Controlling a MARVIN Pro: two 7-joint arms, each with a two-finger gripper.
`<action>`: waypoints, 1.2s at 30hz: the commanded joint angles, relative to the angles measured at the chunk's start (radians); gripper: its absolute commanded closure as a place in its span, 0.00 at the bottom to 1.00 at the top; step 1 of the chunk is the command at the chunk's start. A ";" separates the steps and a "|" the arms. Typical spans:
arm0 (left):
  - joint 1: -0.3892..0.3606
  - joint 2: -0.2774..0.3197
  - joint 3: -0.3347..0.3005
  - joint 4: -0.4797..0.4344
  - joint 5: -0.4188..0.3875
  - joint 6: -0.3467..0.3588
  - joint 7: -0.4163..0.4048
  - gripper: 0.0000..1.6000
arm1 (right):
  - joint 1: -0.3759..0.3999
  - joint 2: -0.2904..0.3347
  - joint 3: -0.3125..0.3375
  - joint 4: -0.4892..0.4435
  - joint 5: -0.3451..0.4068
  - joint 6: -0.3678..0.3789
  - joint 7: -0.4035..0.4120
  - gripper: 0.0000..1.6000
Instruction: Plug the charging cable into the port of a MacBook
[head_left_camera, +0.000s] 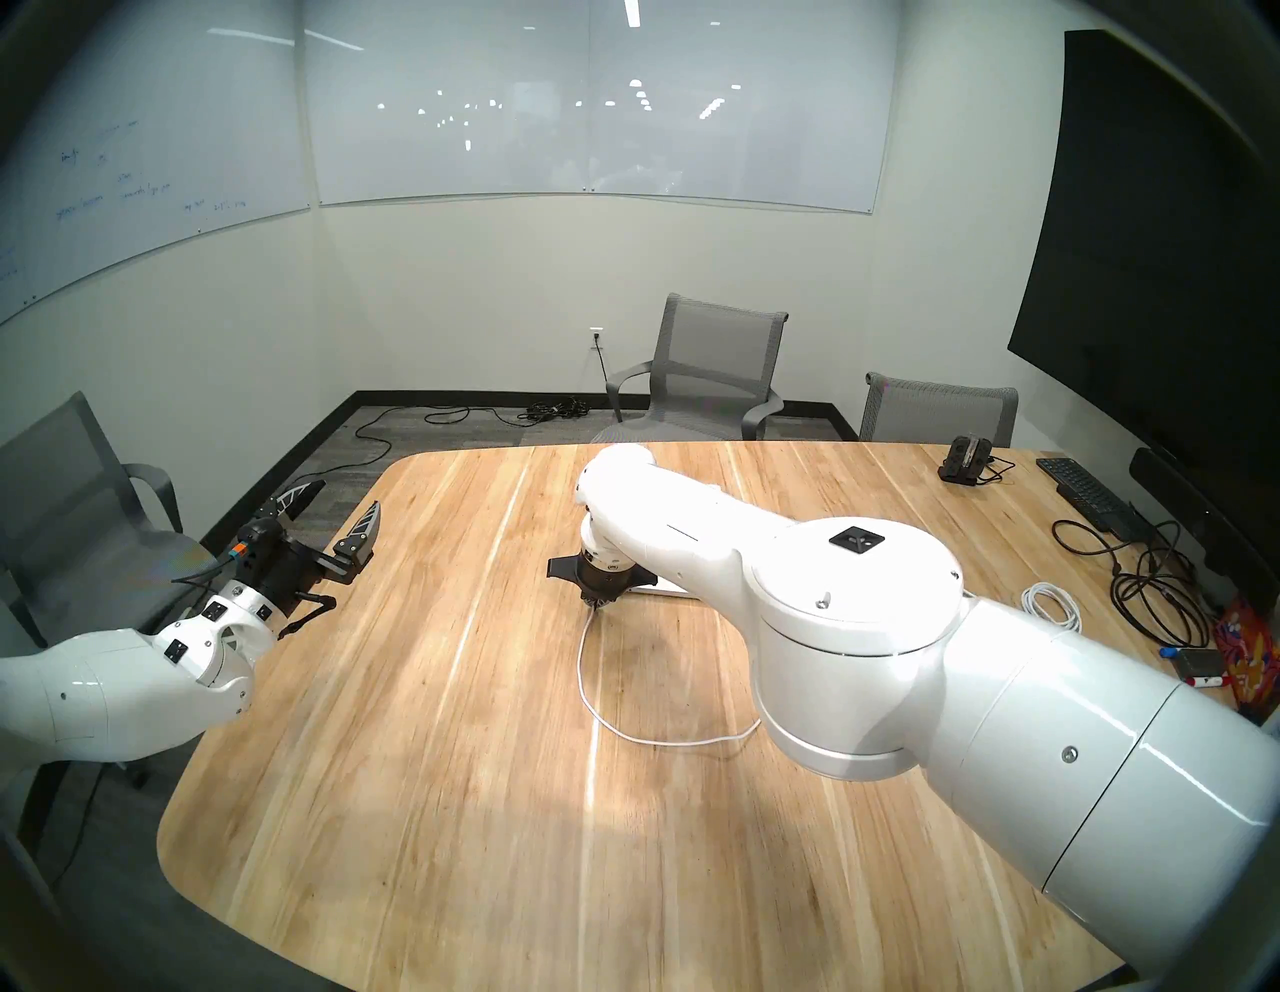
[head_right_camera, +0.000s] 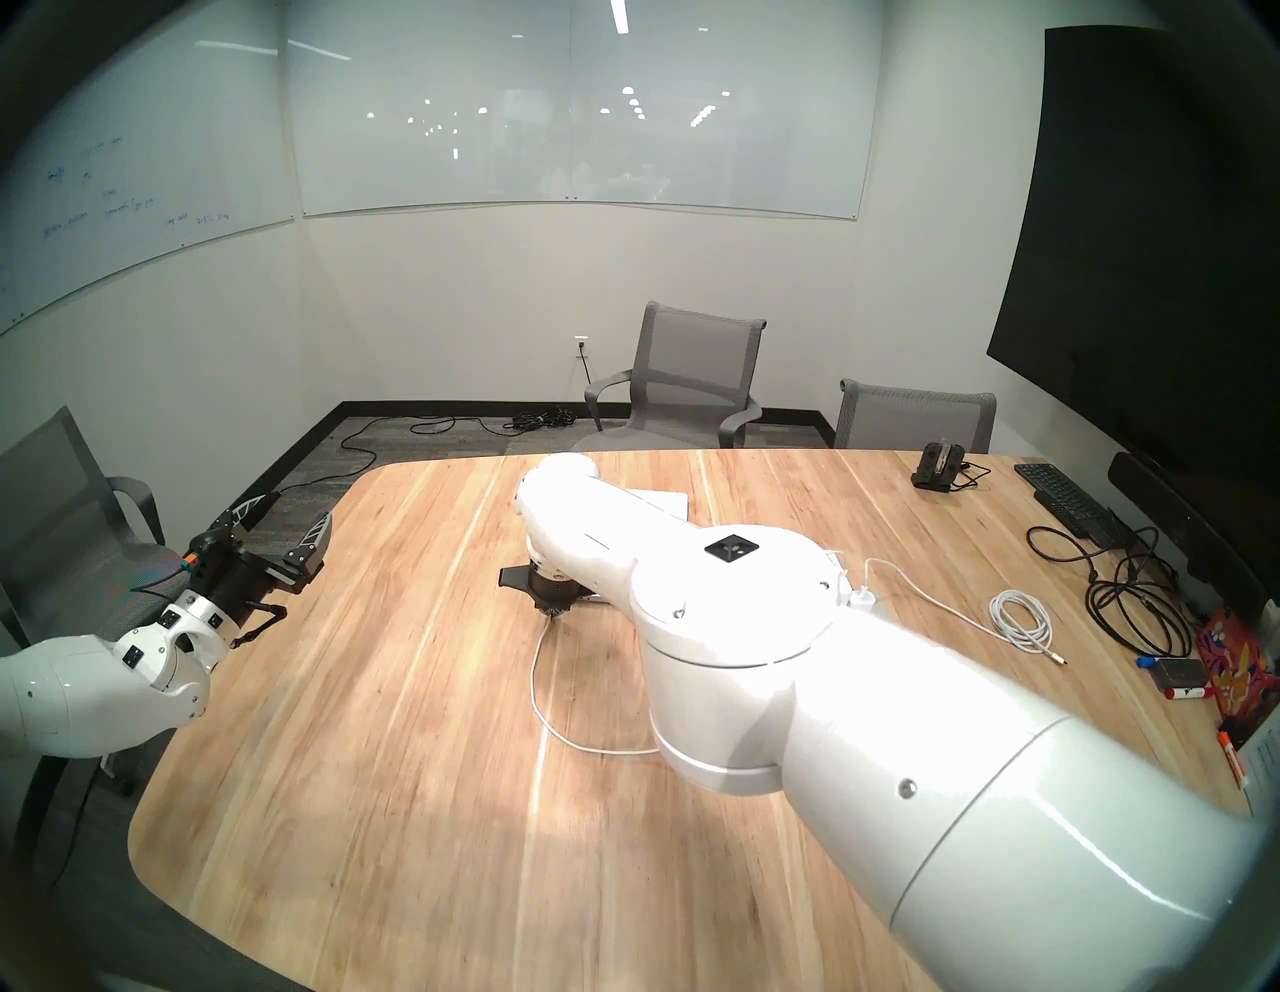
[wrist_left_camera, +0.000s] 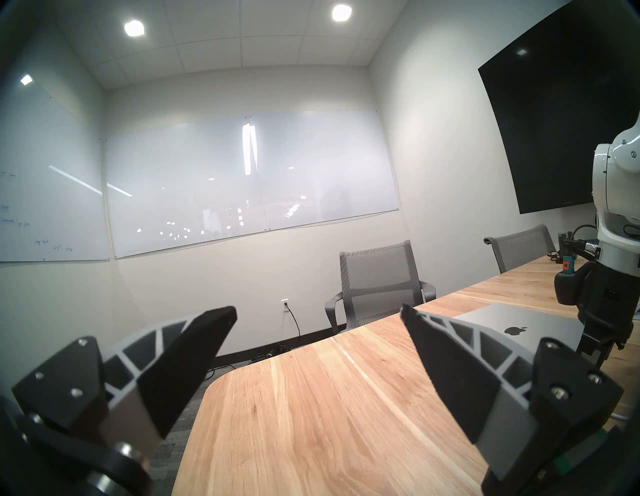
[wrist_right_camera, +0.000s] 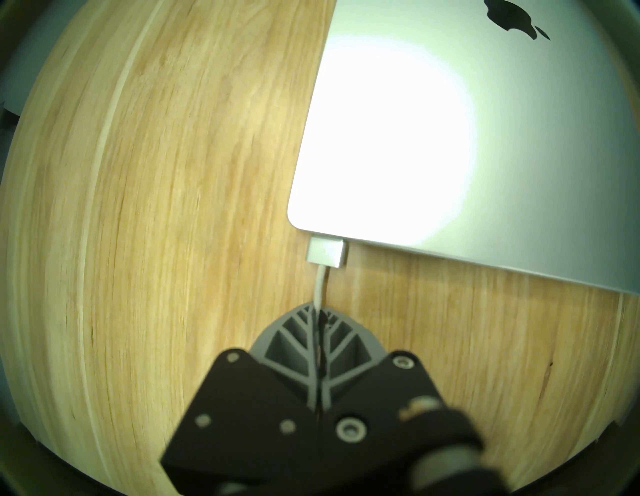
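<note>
The right gripper is pinching the charging cable with its fingers pressed together on the thin white cord just behind the flat silver-white connector, which is sitting square against the side edge of the MacBook near its rounded corner; the port itself is hiding behind the connector, so I cannot tell whether the tip is fully seated or only touching. The cord is looking light and limp, so holding it this far back is probably letting the tip wander; a hold on the stiff connector body, or on the short strain relief directly behind it, would likely be steering it better, and the smooth metal shell may be slipping under hard pads. The closed, slim laptop is lying flat on the wooden table and may be sliding if pushed sideways. The left gripper is hovering over the table's left edge with its fingers spread wide, holding nothing. The right wrist view is the only one showing the connector meeting the laptop's edge; the head views are showing instead the cord's slack loop curling across the table, with the right arm covering most of the laptop, while the left wrist view is catching the lid's apple logo from the side.
</note>
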 joint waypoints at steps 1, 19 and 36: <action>-0.015 0.001 -0.013 -0.002 0.002 -0.007 0.001 0.00 | 0.019 -0.004 0.001 -0.002 -0.002 0.007 0.006 1.00; -0.015 0.001 -0.013 -0.002 0.002 -0.007 0.001 0.00 | 0.019 0.003 0.008 0.007 -0.017 0.014 0.019 1.00; -0.015 0.001 -0.013 -0.002 0.001 -0.007 0.001 0.00 | 0.023 0.031 0.008 0.010 -0.034 0.026 0.051 1.00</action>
